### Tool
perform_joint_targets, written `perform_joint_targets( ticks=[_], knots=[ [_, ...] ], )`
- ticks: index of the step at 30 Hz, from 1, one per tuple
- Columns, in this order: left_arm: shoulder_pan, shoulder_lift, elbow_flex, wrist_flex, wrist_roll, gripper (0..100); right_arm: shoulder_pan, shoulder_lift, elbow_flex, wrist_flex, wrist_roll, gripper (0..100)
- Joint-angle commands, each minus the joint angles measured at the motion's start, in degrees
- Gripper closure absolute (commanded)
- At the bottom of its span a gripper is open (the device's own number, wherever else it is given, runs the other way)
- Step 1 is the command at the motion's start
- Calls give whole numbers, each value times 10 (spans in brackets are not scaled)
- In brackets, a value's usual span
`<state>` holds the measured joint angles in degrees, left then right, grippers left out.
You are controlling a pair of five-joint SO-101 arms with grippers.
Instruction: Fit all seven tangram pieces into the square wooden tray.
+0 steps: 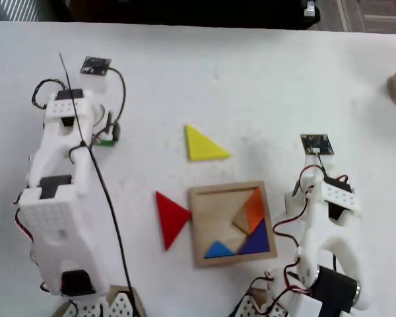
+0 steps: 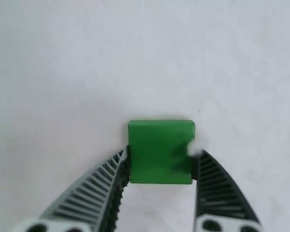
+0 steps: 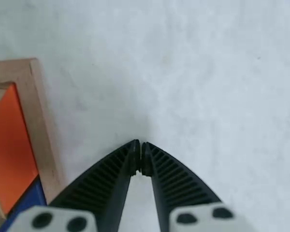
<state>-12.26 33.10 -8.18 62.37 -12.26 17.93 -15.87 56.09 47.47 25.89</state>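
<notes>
1. In the high view, we are seeing the left tool [image 1: 109, 135] gripping a green piece [image 1: 105, 141] on the white bench [image 1: 264, 86]. Well apart from that tool, the square wooden tray [image 1: 197, 224] is holding an orange piece [image 1: 254, 206], a dark blue piece [image 1: 257, 239] and a small blue triangle [image 1: 218, 249]. A red triangle [image 1: 169, 216] is lying outside with one tip right at the rim, on the side facing the left tool. A yellow triangle [image 1: 203, 144] is lying near the tray, also outside.
2. In the left wrist view, we are watching that tool's two fingers pressing the green piece from both sides.
3. In the right wrist view, we are finding the right tool [image 3: 140, 151] closed on nothing, its tips meeting. The tray's corner is sitting just beside it, with the orange and dark blue pieces inside.
</notes>
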Motion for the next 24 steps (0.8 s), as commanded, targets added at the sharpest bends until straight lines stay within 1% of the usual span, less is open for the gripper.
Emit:
perform_joint_targets(
  ticks=[1,2,6,8,10,15,19,24],
  knots=[
    [2,-14,-18,24,9,835,4,-25,-3,-3,5,981],
    [1,-14,-18,29,11,835,4,-25,-3,-3,5,981],
    [3,-18,-18,54,67,835,5,-25,-3,-3,5,981],
    [8,-35,-11,64,69,835,5,-25,-3,-3,5,981],
    [19,-58,24,52,70,835,2,-25,-3,-3,5,981],
    [73,-177,159,-2,68,835,2,-25,-4,-4,5,981],
    [128,-306,306,-72,68,835,1,-24,-4,-5,5,981],
    [206,-454,430,-97,68,835,1,-24,-4,-5,5,981]
  ],
)
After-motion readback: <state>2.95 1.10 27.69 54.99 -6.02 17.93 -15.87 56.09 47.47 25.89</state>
